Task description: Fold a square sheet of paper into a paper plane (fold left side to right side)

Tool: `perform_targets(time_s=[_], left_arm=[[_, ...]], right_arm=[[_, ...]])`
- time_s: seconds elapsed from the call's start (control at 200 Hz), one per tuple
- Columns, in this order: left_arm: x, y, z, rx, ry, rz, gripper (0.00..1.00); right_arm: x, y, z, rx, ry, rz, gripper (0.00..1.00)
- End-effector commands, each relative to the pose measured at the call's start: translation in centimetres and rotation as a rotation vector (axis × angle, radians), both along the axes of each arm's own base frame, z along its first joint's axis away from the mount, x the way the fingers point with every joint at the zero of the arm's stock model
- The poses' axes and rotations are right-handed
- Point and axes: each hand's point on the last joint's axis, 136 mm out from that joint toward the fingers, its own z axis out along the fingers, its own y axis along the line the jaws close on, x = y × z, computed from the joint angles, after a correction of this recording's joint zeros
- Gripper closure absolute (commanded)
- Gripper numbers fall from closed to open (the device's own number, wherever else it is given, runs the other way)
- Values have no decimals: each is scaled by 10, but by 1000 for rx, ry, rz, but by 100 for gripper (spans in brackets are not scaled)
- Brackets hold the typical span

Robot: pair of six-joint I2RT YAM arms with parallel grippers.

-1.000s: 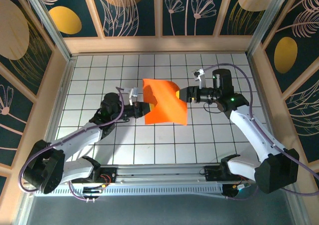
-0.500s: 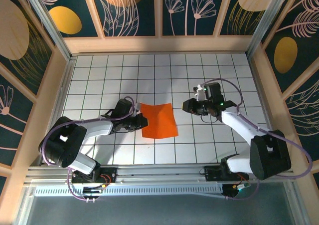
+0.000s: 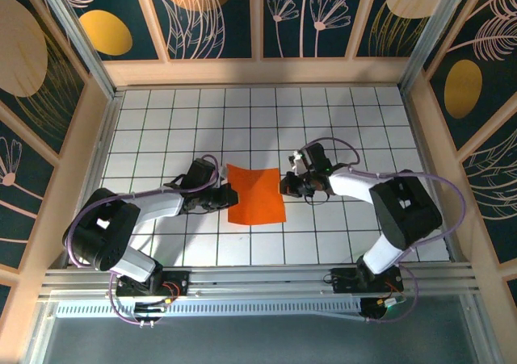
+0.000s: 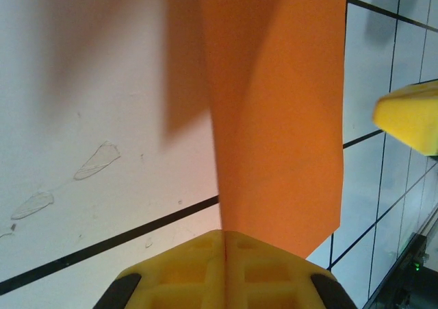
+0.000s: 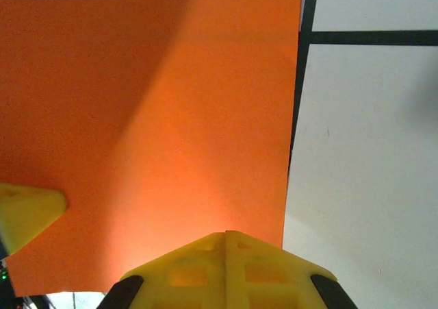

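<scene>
orange sheet (image 3: 257,194), left gripper (image 3: 229,195), right gripper (image 3: 285,185), both seemingly pinching it

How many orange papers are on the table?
1. The orange paper lies on the table between the left hand and the right hand; a sheet beneath it could be hidden.

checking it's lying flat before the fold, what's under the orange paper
The square sheet of paper lies on the white tiled table, whose grid shows around it. The tiles directly beneath are covered, so anything else there cannot be seen.
</scene>
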Motion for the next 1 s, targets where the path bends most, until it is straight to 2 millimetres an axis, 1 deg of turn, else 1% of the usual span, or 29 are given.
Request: perform_targets(time_s=[0.0,0.065,0.165,0.275,0.315,0.435,0.576,0.751,0.846,0.886,0.996], left_arm=[[1,-3,2,4,4,-22,98],[2,-4,4,-5,1,-25,95],[4,-8,12,-24,-12,-27,87],[8,-13,23,-59,-31,-29,74],[9,-16,28,-78,-38,-32,69],[11,-25,43,-119,-64,-52,60],[13,-35,55,-143,-87,-74,49],[14,-52,65,-183,-104,-110,41],[13,-60,65,-193,-106,-124,38],[13,-63,65,-199,-105,-130,37],[12,-73,62,-209,-101,-148,36]], right_arm=[[11,5,-2,-16,-26,-15,100],[8,3,-10,-36,-7,-17,100],[5,-3,-20,-76,13,-20,100],[2,-10,-31,-121,31,-23,100],[1,-11,-33,-128,32,-23,100],[0,-15,-37,-144,35,-26,100],[-1,-16,-38,-145,33,-27,100],[0,-15,-35,-139,22,-30,100],[1,-14,-32,-130,16,-35,100],[-3,-9,-30,-124,9,-18,100],[-2,-6,-27,-103,2,-20,100]])
